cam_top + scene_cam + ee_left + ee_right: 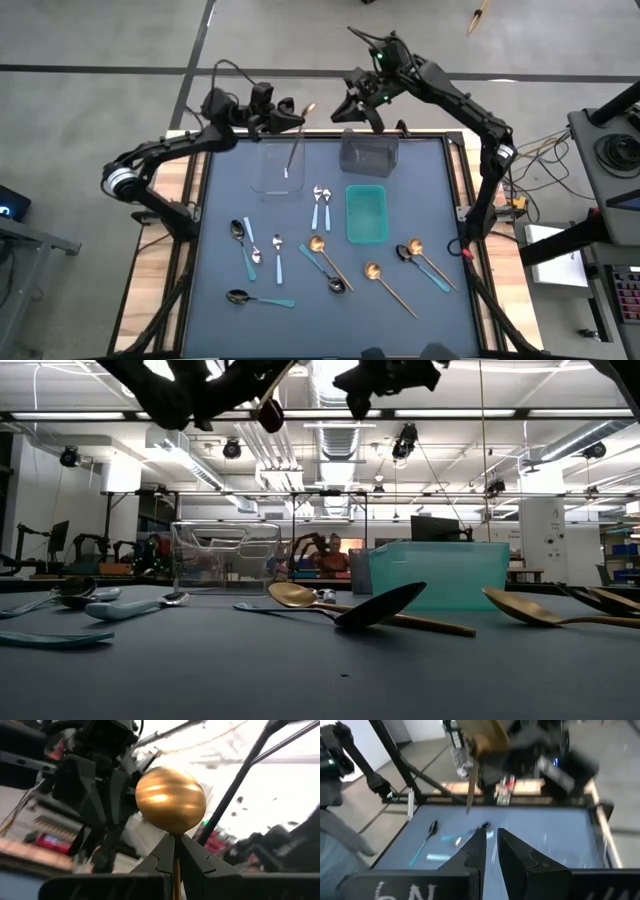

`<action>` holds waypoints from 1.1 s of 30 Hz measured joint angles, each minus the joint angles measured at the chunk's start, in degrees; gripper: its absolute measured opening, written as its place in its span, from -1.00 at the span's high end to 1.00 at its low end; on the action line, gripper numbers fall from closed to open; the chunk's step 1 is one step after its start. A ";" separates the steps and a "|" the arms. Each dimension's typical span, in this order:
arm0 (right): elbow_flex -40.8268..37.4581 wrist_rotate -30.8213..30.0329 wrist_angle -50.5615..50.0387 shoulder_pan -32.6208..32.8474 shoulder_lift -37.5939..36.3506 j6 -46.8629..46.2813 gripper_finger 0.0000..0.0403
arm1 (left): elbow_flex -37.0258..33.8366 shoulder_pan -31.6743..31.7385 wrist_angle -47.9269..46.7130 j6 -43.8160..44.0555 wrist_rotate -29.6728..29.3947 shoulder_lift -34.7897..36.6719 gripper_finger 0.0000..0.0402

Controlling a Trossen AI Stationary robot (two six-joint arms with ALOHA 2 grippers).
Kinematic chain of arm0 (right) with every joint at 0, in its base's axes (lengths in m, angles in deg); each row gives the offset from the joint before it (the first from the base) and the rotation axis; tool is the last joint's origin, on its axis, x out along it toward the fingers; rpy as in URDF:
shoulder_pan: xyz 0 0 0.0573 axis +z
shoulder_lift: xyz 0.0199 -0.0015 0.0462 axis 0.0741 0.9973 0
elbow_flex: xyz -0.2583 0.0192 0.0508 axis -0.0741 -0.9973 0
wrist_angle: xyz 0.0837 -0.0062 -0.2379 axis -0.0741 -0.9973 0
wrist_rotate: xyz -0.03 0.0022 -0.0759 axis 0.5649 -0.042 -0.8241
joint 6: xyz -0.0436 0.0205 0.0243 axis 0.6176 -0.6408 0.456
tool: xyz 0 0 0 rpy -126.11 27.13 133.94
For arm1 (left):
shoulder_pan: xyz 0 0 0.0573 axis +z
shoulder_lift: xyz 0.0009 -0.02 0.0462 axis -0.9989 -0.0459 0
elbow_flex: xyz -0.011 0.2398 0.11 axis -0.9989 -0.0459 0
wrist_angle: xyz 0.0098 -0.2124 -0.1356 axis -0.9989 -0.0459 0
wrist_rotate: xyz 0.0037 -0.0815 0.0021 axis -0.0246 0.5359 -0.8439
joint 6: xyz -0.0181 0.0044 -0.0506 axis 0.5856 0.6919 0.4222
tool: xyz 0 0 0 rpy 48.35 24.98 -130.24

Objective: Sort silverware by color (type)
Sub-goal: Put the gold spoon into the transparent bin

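My left end effector is clamped shut on a gold spoon, which I hold up in the air over the far edge of the table. In my left wrist view the spoon's bowl stands just past my fingertips, so I am pinching the neck close under the bowl and the long handle hangs down below me toward the clear bin. That is a thin, smooth place to hold: if the spoon pivots in the pinch, the handle swings and I lose my aim, and if it slips out it may strike the bin's rim and bounce onto the table instead of landing inside.

My right end effector hangs close beside the left one, above the grey bin, its fingers nearly together with only a narrow gap and nothing between them. The two arms are near each other here, so a sideways move by either could knock the spoon or bring the wrists into contact.

Below and nearer to me, the rest of the silverware lies loose on the table: more gold spoons, light-blue-handled ones and teal-handled ones, beside the teal bin. A dropped spoon falling among them would undo nothing but would cost another pick
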 joint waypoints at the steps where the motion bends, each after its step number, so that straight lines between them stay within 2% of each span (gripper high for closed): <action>1: 0.00 0.00 2.32 0.42 0.00 -1.05 0.81 | -0.70 -0.04 2.32 1.97 -0.51 -0.34 1.00; 7: -0.02 -1.21 11.75 1.63 0.00 -6.42 0.73 | -2.88 -0.68 5.89 5.08 -3.34 -1.62 1.00; 12: -0.02 -5.49 12.18 1.61 0.07 -7.69 0.42 | -2.82 -0.63 7.22 5.10 -3.31 -1.71 1.00; 16: -0.02 -5.60 13.09 2.14 0.07 -6.13 0.16 | -2.70 -0.79 7.22 5.34 -3.23 -1.71 1.00; 20: -0.15 -5.57 16.82 3.48 0.07 -5.83 0.02 | -2.77 -1.23 7.28 5.33 -3.32 -2.32 1.00; 26: -0.15 -5.56 19.02 4.64 0.07 -5.70 0.05 | -2.40 -2.51 7.34 5.30 -3.59 -3.78 1.00; 33: -0.34 -5.00 19.20 5.23 0.31 -4.52 0.25 | -0.77 -3.58 10.31 6.98 -3.62 -5.03 1.00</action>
